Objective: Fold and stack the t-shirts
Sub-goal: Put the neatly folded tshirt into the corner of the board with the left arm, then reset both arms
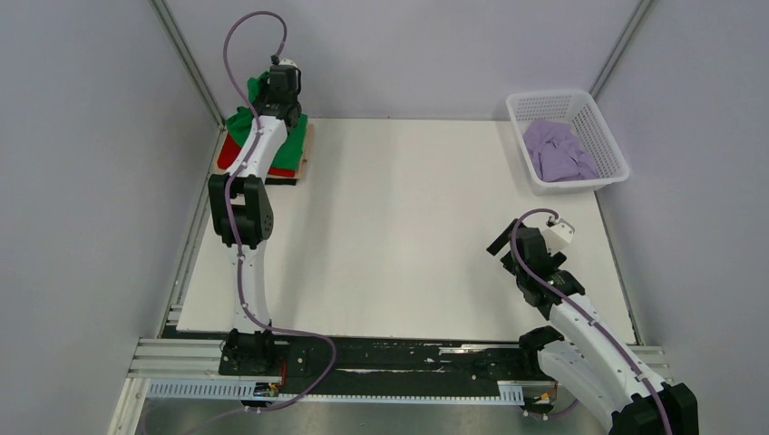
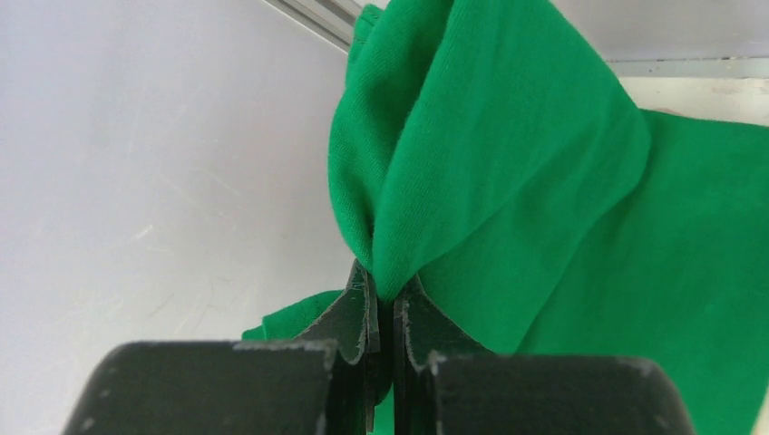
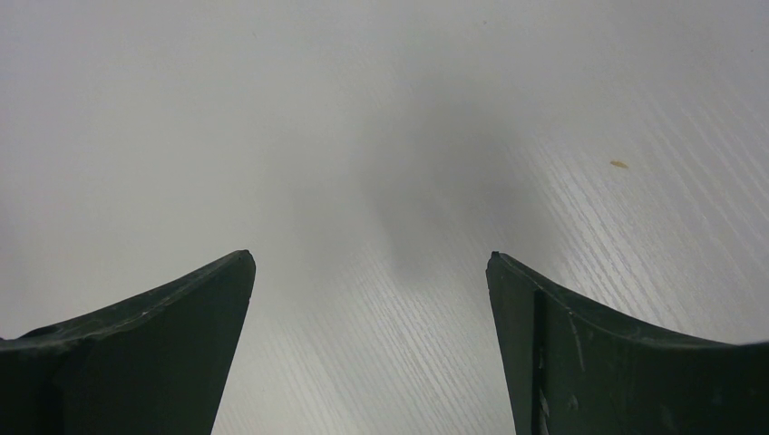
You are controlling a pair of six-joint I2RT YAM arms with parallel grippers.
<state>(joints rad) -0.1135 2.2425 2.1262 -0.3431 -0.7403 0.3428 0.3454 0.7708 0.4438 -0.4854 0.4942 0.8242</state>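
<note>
1. Top external view: the left arm reaches to the far left corner of the table [image 1: 408, 227]. There the left gripper [image 1: 277, 91] stands over a stack of t-shirts. The green t-shirt [image 1: 240, 122] lies on top and the red t-shirt [image 1: 227, 154] is under it. From this view I cannot tell how far this gripper's fingers are apart. The lilac t-shirt [image 1: 558, 149] lies crumpled inside the white basket [image 1: 544, 95] at the far right corner, well apart from the stack. The right gripper [image 1: 508, 245] hangs over bare table on the near right side.

2. Left wrist view: here the grip shows, which the top view hides. The left gripper [image 2: 385, 299] has its jaws almost together and pinches a fold of the green t-shirt [image 2: 508, 163]. The cloth rises in a peak from the fingertips, and the rest of it spreads to the right.

3. Right wrist view: the right gripper [image 3: 370, 258] is spread wide and holds nothing. Between its two dark fingers only the white table [image 3: 408, 136] shows, with a small yellowish speck [image 3: 618, 164] on it. No t-shirt shows here.
</note>
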